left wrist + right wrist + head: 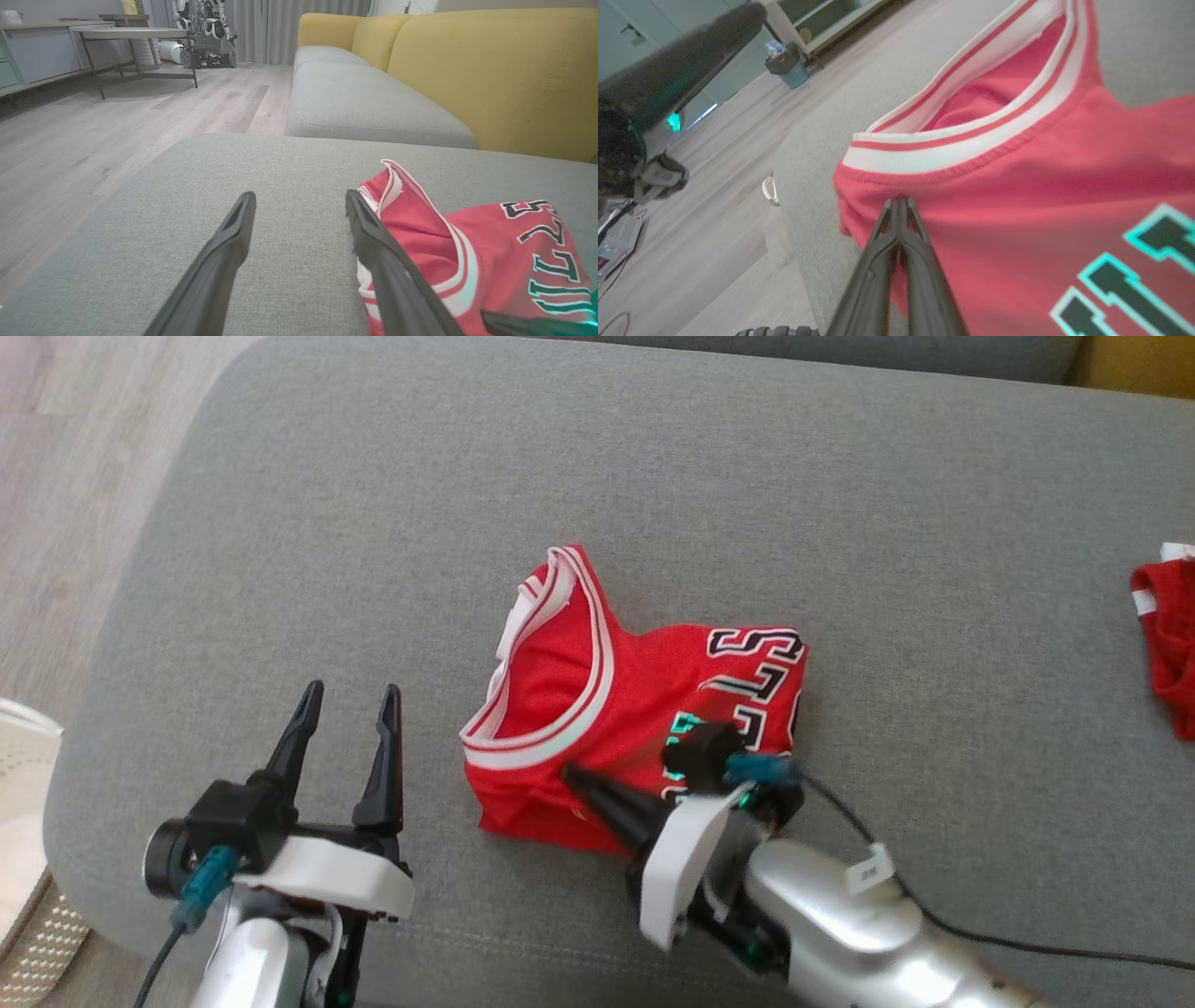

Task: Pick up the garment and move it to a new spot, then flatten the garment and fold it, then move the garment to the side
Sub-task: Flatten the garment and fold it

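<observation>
**Figure.** A red mesh basketball jersey with white-and-red banded trim and black lettering lies in a compact, partly folded heap on the grey woven sofa cushion. It sits about midway between the cushion's left and right edges and nearer its near edge than its far one. The right gripper has its two dark fingers pressed together, tips on the cloth just under the banded trim. We cannot tell whether a pinch of fabric lies between them, since the tips hide the contact. The left gripper stands with fingers wide apart and holds nothing, over bare cushion just beside the jersey. We judge the jersey light, limp and rather slick: lifted by one point it would sag and unfold. The banded trim and hem — thicker, stitched — look the firmest places to grip, ideally at two points well apart, one per gripper.
</observation>
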